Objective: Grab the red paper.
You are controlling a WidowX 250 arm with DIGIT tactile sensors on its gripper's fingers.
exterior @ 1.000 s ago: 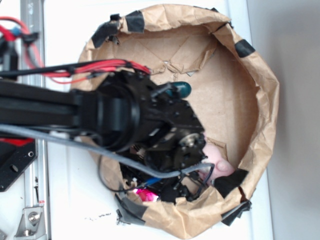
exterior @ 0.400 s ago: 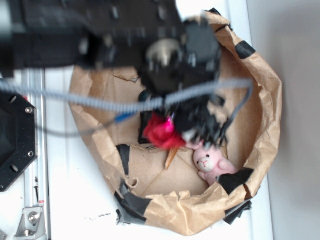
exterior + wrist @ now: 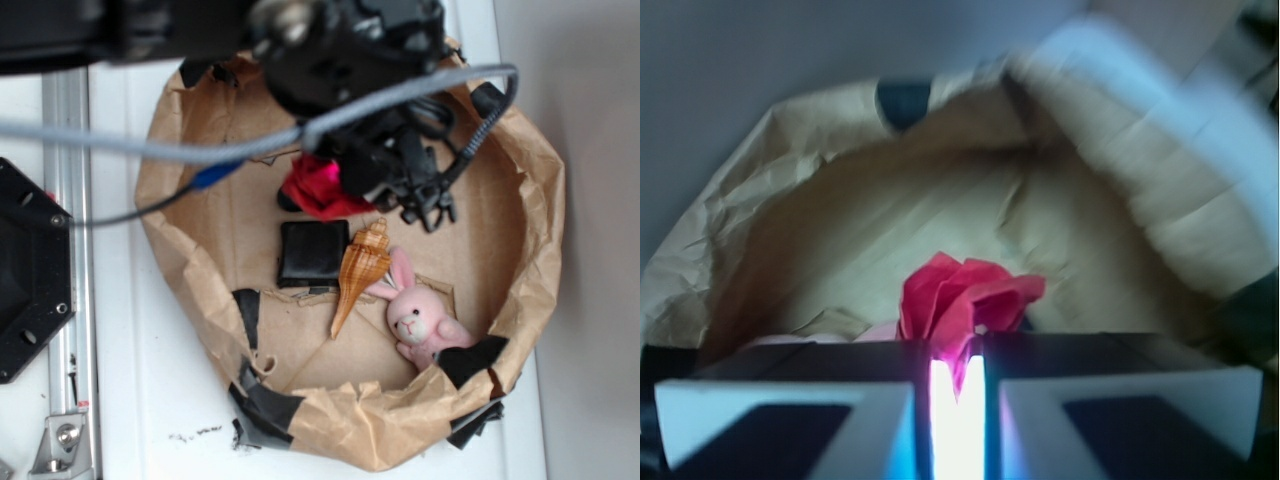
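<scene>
Currently the gripper [image 3: 957, 385] has its jaws drawn nearly together, pinching one edge of the red paper [image 3: 318, 187], which hangs above the floor of the brown paper basket [image 3: 530, 240], over the black block [image 3: 312, 253] and near the shell [image 3: 359, 270]. Because only a thin fold appears caught between the jaws in the wrist view, maintain closing force and lift straight up without swinging. Keep the path clear of the basket wall and the pink bunny [image 3: 420, 318].
</scene>
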